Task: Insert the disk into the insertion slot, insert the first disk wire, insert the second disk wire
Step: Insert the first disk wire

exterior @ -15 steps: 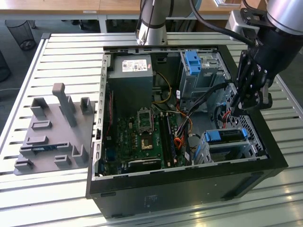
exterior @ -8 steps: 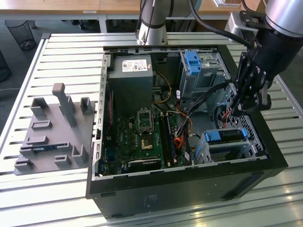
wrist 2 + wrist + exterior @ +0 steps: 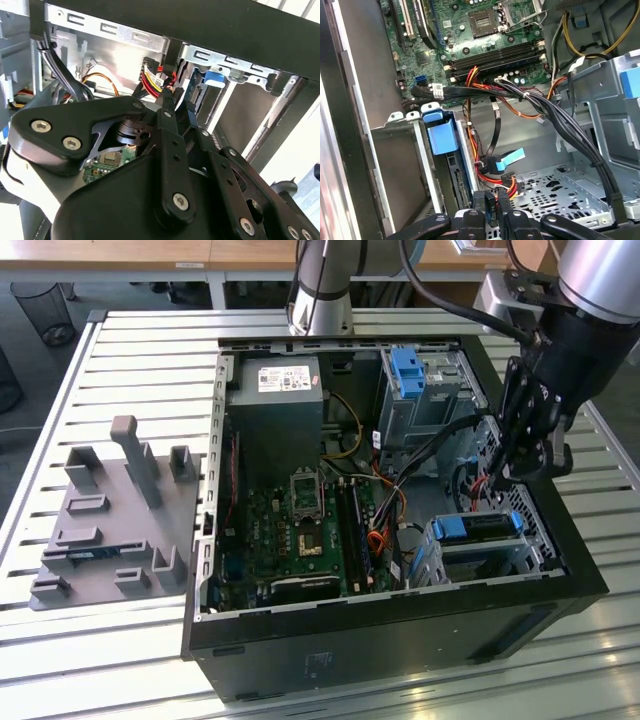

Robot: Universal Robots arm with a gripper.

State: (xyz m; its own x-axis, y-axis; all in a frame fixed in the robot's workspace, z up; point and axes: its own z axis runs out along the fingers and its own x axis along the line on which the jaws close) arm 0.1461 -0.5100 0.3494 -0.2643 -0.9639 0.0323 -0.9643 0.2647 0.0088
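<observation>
Disk (image 3: 478, 527) flush in slot (image 3: 438, 562), wire (image 3: 155, 80) in claw (image 3: 490, 202)

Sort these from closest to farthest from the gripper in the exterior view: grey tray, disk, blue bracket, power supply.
1. Disk, right by the gripper.
2. Blue bracket, atop the taller cage.
3. Power supply, across the case.
4. Grey tray, outside the case, exterior view's left.

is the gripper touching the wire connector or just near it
Touching. In the first wrist view the gripper is shut on the black wire connector, with no gap on either side.
</observation>
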